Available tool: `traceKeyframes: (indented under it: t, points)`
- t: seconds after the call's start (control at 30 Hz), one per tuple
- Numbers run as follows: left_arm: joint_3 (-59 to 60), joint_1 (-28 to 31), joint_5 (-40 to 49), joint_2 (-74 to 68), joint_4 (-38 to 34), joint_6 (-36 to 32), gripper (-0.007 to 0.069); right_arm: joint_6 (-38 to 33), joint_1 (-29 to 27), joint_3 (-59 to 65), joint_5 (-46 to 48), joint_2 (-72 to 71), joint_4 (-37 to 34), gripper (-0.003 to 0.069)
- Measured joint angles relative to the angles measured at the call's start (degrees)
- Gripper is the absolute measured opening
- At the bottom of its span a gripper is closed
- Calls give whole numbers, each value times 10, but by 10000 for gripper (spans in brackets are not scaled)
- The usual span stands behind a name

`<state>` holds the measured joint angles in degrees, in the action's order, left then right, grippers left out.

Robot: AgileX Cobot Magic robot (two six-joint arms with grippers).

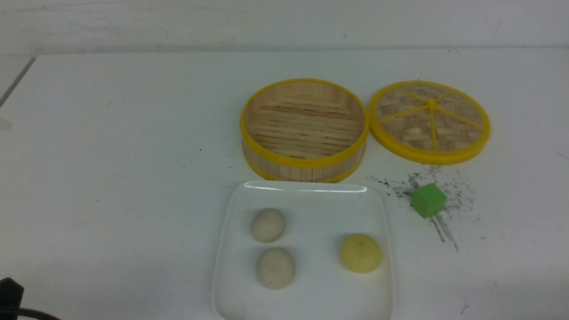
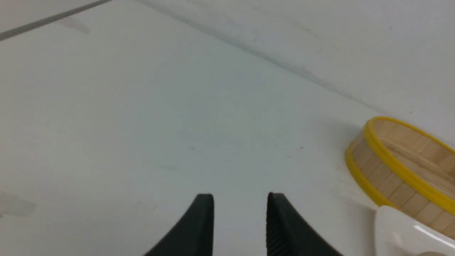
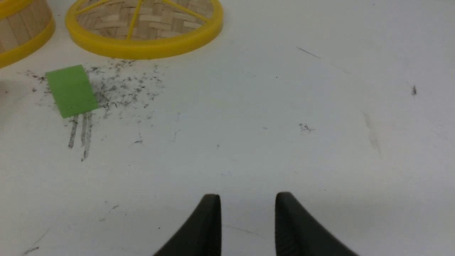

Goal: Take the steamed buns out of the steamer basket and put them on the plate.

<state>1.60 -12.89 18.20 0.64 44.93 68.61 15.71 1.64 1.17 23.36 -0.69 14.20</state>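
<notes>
Plate (image 1: 229, 249): white, square with rounded corners, sits on the white table (image 1: 111, 155) at the near edge of the front view, its far rim just beside the steamer basket (image 1: 304, 169). All three steamed buns lie on it. Two off-white buns are on its left half, one (image 1: 267, 225) farther back and one (image 1: 275, 268) nearer the camera, close together but apart. The pale yellow bun (image 1: 360, 253) lies alone on the right half, well apart from the other two.

Steamer basket: upright behind the plate, yellow rims, wooden-strip wall. Its slatted floor is bare; no bun inside.

Lid (image 1: 430, 121): flat woven disc with yellow spokes and a yellow ring, lying on the table just right of the basket, rims near or touching; cannot tell which.

Green cube (image 1: 428, 200): on the table to the right of the plate, nearer than the lid, sitting among dark scuff marks (image 1: 444, 231).

Left gripper (image 2: 240, 204): over bare table to the left of the basket and the plate corner. Jaws stand apart with a clear gap, nothing between them.

Right gripper (image 3: 248, 204): over bare table to the right of the cube and lid. Jaws likewise parted, holding nothing.
</notes>
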Motion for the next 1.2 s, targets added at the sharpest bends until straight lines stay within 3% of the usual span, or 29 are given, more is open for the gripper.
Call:
traceKeyframes:
  t: [0.1,0.2,0.23,0.27,0.33,0.4,0.47,0.5,0.53,0.6,0.83,1.2]
  points:
    - [0,0,11,0,-9,-8,244,0,0,0,0,0,0,241]
    - [0,0,-15,0,-35,-88,244,0,0,0,0,0,0,241]
    - [0,0,-30,0,-54,-145,244,0,0,0,0,0,0,241]
    - [0,0,-30,0,-54,-145,244,0,0,0,0,0,0,241]
    - [0,0,-47,0,-151,-314,244,0,0,0,0,0,0,241]
    - [0,0,-47,0,-187,-370,244,0,0,0,0,0,0,241]
    - [0,0,-46,0,-264,-489,244,0,0,0,0,0,0,241]
    - [0,0,-46,0,-270,-497,244,0,0,0,0,0,0,241]
    - [0,0,-44,0,-317,-573,244,0,0,0,0,0,0,241]
    - [0,0,-39,0,-352,-620,244,0,0,0,0,0,0,241]
    - [0,0,4,0,-421,-704,244,0,0,0,0,0,0,241]
    - [-1,0,29,0,-431,-707,244,0,0,0,0,0,0,241]
